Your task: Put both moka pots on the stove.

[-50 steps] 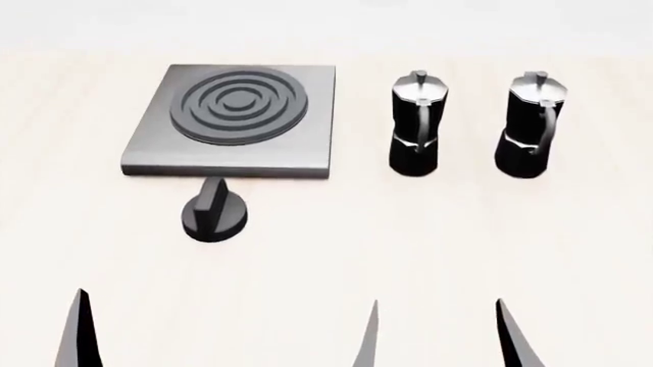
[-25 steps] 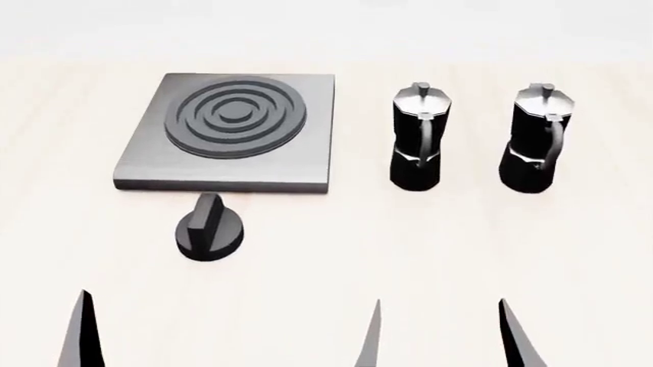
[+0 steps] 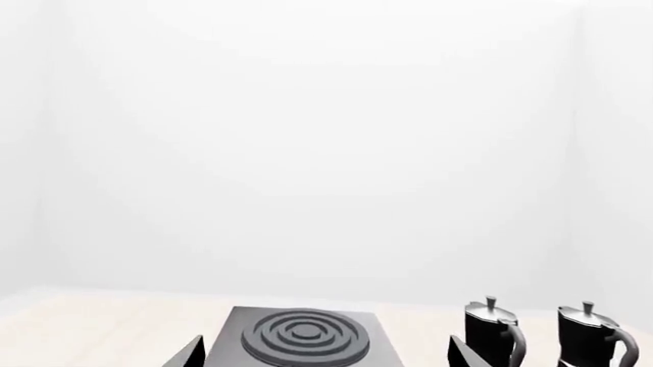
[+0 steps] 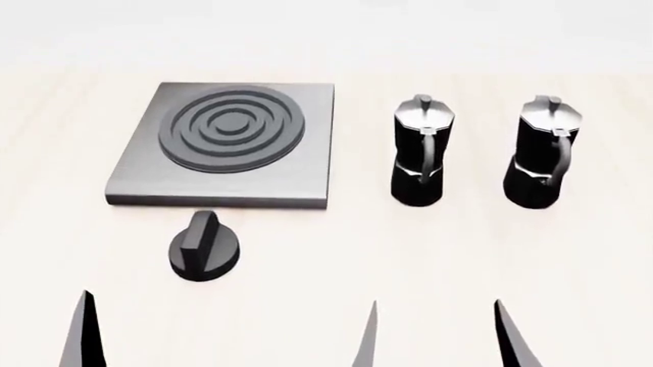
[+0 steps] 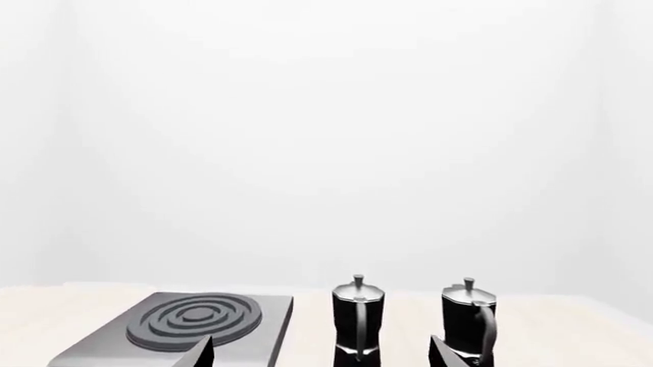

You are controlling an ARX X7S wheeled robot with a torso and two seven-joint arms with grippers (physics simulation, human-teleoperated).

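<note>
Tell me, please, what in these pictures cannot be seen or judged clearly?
- Left gripper and right gripper: only the fingertips show; the lower edge of every view cuts them off.
- Right moka pot: its base is cut off in both wrist views.
- Black knob: outside both wrist views.

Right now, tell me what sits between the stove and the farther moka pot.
The nearer moka pot stands upright between the stove and the farther moka pot, touching neither; the head view shows bare table around it.
</note>
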